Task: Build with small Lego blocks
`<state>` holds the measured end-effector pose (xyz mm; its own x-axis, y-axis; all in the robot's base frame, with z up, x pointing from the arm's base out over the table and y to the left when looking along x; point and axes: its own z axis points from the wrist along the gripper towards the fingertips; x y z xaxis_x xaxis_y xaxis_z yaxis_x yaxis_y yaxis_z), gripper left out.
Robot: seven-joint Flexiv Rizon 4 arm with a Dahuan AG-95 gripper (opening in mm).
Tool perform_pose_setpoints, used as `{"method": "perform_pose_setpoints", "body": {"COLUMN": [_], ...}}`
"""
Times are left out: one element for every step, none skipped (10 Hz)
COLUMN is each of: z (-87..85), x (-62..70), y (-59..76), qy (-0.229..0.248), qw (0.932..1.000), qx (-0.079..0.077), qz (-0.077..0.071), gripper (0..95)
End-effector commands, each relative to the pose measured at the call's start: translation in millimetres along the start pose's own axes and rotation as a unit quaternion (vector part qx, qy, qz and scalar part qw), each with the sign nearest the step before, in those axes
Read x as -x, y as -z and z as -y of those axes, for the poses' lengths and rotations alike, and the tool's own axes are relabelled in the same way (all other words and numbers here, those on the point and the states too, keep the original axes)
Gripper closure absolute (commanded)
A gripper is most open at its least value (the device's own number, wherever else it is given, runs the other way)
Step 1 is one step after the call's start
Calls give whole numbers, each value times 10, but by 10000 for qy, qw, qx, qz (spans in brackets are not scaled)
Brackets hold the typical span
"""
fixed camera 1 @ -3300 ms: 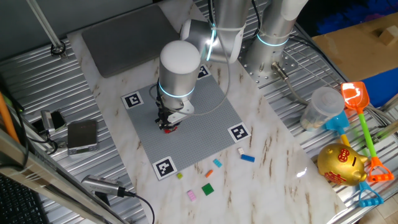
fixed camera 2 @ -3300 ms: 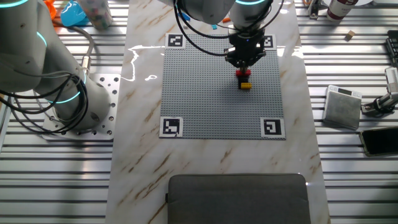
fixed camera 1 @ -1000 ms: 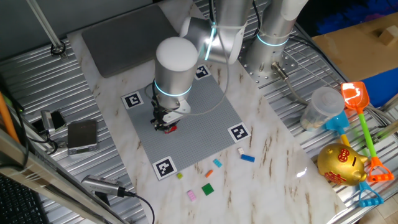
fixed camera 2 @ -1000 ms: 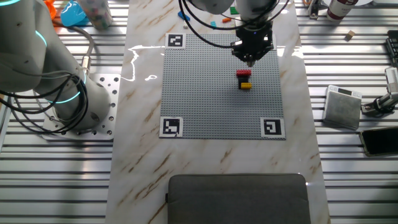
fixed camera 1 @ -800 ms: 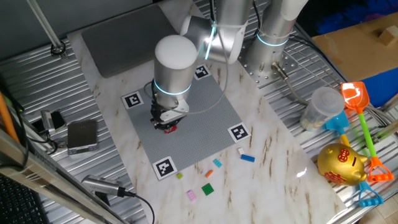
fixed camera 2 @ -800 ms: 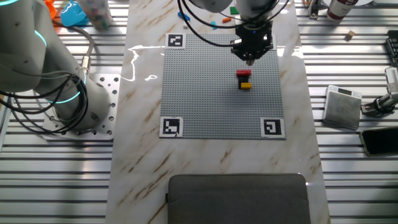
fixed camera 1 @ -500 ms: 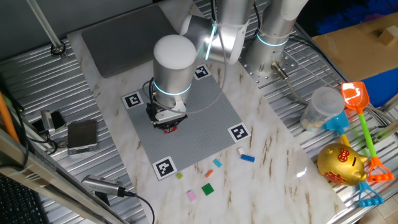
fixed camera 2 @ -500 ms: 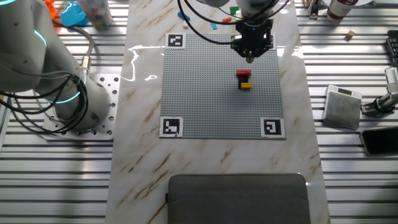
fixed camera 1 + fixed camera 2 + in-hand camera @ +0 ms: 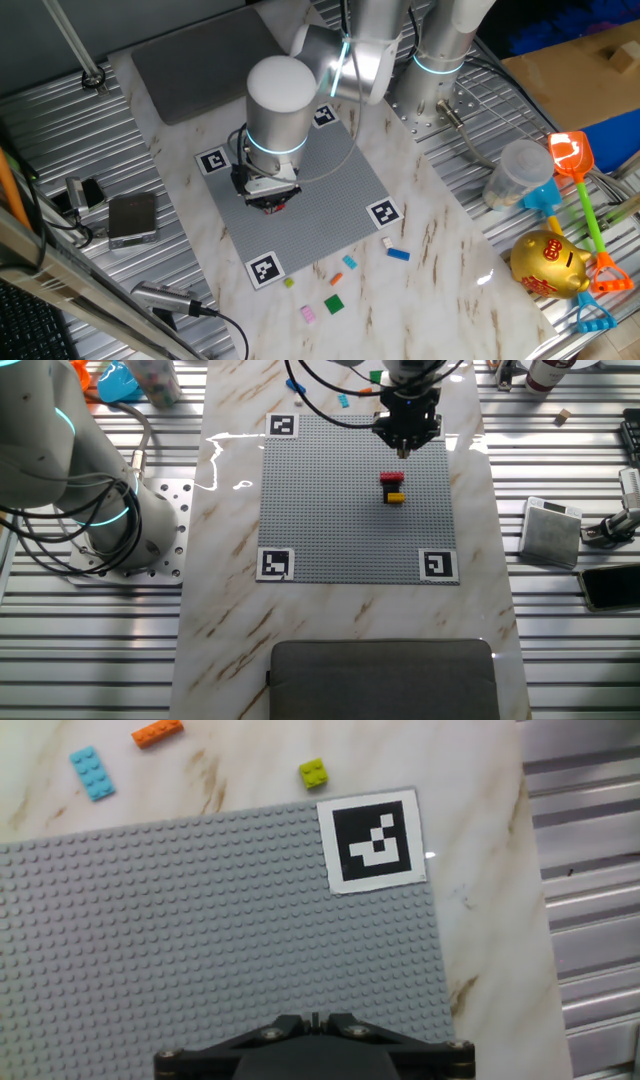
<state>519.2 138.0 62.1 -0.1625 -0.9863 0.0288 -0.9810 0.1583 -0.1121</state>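
A small stack of Lego blocks (image 9: 393, 488), red and yellow on top of black, stands on the grey studded plate (image 9: 330, 510). In one fixed view only its red edge (image 9: 272, 207) shows under the arm's wrist. My gripper (image 9: 403, 448) hovers above the plate, a short way from the stack towards the loose-brick side. Its fingers are shut with nothing between them. The hand view looks down past the gripper (image 9: 315, 1018) onto bare studs. Beyond the plate edge there lie a light blue brick (image 9: 92, 772), an orange brick (image 9: 158, 732) and a yellow-green brick (image 9: 314, 774).
More loose bricks lie on the marble past the plate: blue (image 9: 399, 254), white (image 9: 386, 241), green (image 9: 333, 304) and pink (image 9: 309, 314). A black-and-white marker (image 9: 375, 842) fills the plate corner. A grey pad (image 9: 385, 678) lies at the opposite end. Toys (image 9: 575, 200) sit on the slatted metal.
The gripper has left the stack and lifted, drifting away from it towards the plate edge near the loose bricks. The stack stays put on the plate.
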Motion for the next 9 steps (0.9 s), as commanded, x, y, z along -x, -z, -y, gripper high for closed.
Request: {"method": "perform_pose_setpoints", "body": {"z": [-2, -5, -10, -10, -10, -10, -10, -10, -10], "x": [-9, -22, -33, -33, -33, -33, -33, -33, -33], "y": [9, 14, 15, 15, 15, 15, 15, 15, 15], "qy": [11, 17, -90, -859, -1236, -1504, -1983, -2374, -2913], "qw": [10000, 10000, 10000, 9962, 9921, 9884, 9798, 9709, 9559], "qx": [-12, -12, -12, 113, 221, 220, 209, 228, 208], "qz": [4, 6, 3, 109, 48, -41, -163, -199, -303], "gripper": [950, 950, 950, 950, 950, 950, 950, 950, 950]}}
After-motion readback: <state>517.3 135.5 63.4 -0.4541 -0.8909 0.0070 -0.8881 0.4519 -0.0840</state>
